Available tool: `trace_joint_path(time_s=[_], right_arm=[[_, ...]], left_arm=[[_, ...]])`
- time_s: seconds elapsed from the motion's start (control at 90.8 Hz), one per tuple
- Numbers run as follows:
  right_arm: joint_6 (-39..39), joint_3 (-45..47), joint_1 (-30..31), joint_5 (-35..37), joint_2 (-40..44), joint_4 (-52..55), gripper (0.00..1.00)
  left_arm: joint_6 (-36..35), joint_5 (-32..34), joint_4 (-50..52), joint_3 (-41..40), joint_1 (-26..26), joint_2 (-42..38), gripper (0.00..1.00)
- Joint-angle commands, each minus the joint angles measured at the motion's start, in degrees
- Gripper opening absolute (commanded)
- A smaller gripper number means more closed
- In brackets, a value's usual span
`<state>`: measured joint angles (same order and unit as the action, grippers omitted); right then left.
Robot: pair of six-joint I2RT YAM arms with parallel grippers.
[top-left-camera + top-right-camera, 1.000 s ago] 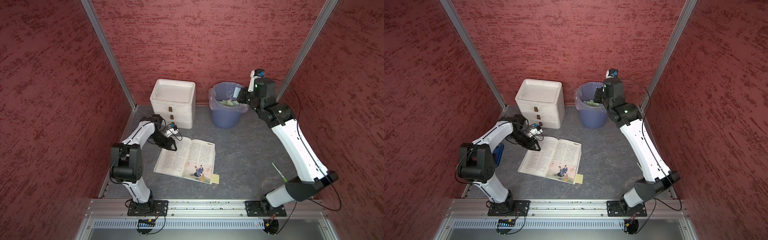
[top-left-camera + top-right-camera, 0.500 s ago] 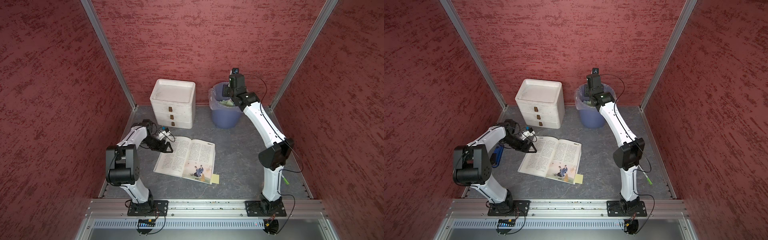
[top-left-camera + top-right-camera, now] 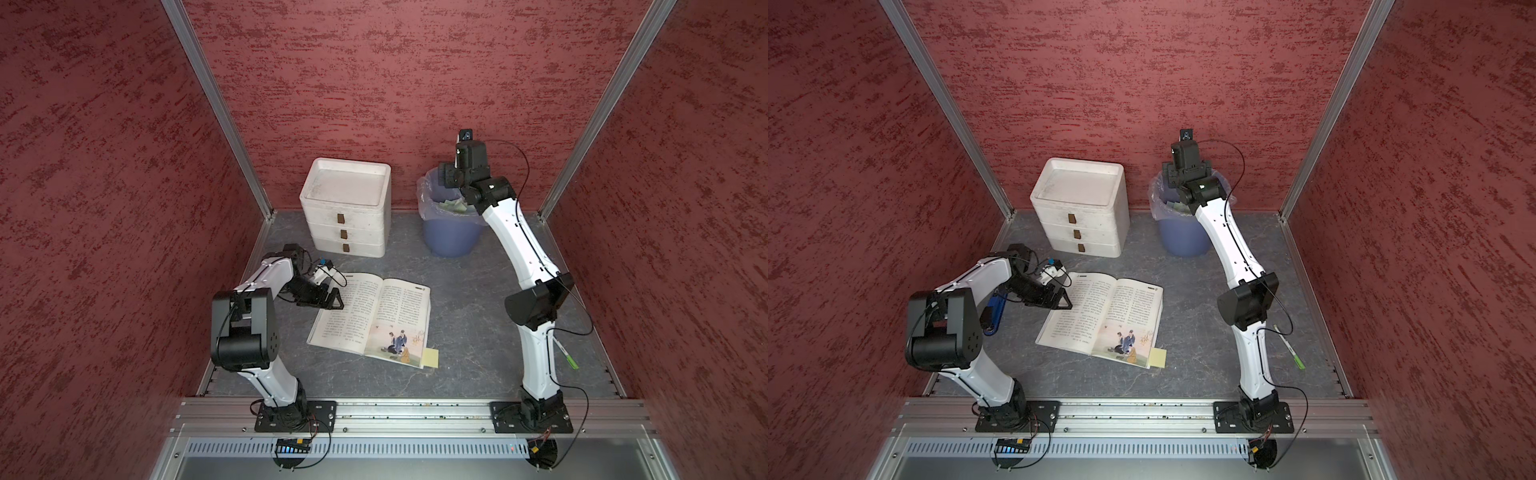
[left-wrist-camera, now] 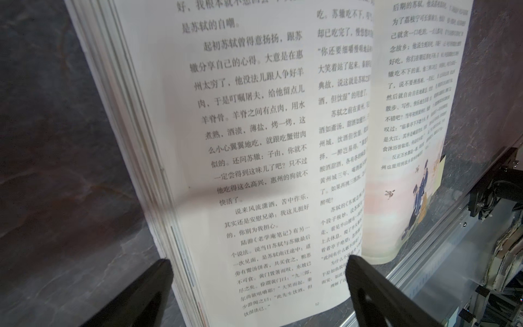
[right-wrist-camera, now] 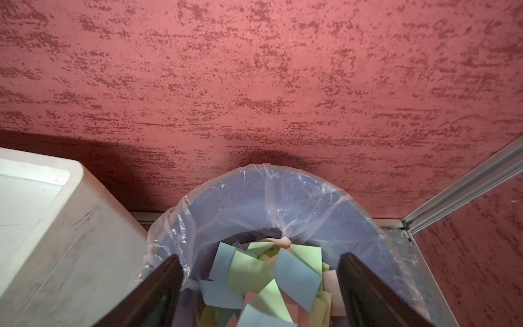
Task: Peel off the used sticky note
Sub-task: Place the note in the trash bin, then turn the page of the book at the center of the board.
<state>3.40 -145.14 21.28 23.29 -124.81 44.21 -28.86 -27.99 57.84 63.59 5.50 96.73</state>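
Observation:
An open book (image 3: 374,316) (image 3: 1104,316) lies on the grey floor. A yellow sticky note (image 3: 431,358) (image 3: 1158,357) (image 4: 440,170) pokes out at the near right corner of its picture page. My left gripper (image 3: 334,297) (image 3: 1061,299) (image 4: 259,262) is open at the book's far left corner, one finger over the floor, the other over the page, gripping nothing. My right gripper (image 3: 446,180) (image 3: 1171,178) (image 5: 260,258) hangs open and empty above the blue lined bin (image 3: 451,239) (image 5: 254,181). Several coloured notes (image 5: 271,271) lie in the bin.
A white three-drawer unit (image 3: 347,208) (image 5: 42,226) stands left of the bin at the back wall. A green pen (image 3: 567,355) lies on the floor to the right of the right arm. A blue object (image 3: 994,311) lies by the left wall. Red walls close in three sides.
The right gripper, shut over the bin before, now stands open, and its arm has shifted pose. The left gripper has opened wider at the book's left edge.

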Motion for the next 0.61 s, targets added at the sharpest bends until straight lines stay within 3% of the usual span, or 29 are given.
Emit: trace_joint_path(time_s=[0.0, 0.353, 0.408, 0.595], right_arm=[[-1.3, -1.3, 0.2, 2.7, 2.4, 3.0, 0.98], [3.1, 0.8, 3.4, 5.2, 10.9, 11.9, 0.98], [4.7, 4.9, 4.9, 3.7, 15.0, 11.7, 0.99], [12.7, 32.0, 10.3, -1.4, 32.7, 5.2, 0.99]], left_arm=[[0.5, -0.6, 0.1, 1.6, 0.0, 0.5, 0.98], [0.5, -0.7, -3.9, -1.2, -0.2, 1.7, 0.81], [0.8, -0.9, -4.3, -1.4, -0.2, 2.1, 0.77], [1.5, -1.0, -4.4, -2.0, -0.9, 4.3, 0.64]])
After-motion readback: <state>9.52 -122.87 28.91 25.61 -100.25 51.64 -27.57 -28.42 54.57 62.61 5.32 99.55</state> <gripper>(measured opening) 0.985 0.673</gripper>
